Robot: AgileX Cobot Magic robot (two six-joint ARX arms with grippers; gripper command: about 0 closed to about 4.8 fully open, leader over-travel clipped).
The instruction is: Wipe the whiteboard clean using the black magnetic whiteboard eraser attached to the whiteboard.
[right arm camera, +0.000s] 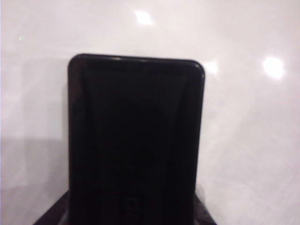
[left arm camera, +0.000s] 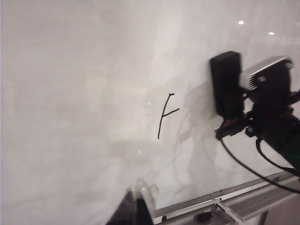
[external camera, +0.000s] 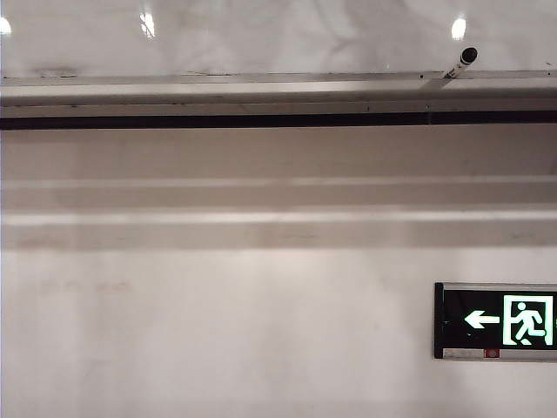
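Eraser: we see one black eraser [left arm camera: 227,84], a rounded oblong block with a smooth, slightly glossy back, standing upright against the board at the right of the left wrist view; in the right wrist view it [right arm camera: 136,140] fills the centre and bottom of the frame.
Whiteboard: one wide glossy white panel [left arm camera: 84,93], faintly smeared grey, mirroring small round lights; in the exterior view only its lower strip [external camera: 261,35] shows along the top edge.
Mark: we count one black handwritten "F" [left arm camera: 165,115], mid-frame in the left wrist view, left of the eraser and apart from it.
Tray rail: one long silver metal rail [external camera: 218,91] under the board; a single marker [external camera: 459,63] with a black cap leans on it at upper right.
Right gripper: its dark jaws [right arm camera: 126,213] flank the eraser's lower end and grip it at a middling width.
Left gripper: only a dark and translucent tip [left arm camera: 138,206] shows at the bottom edge; we cannot tell its opening.
Open room: the board left of the mark is bare.
Exit sign: one green sign [external camera: 496,320], black-framed, at lower right on the matte wall.
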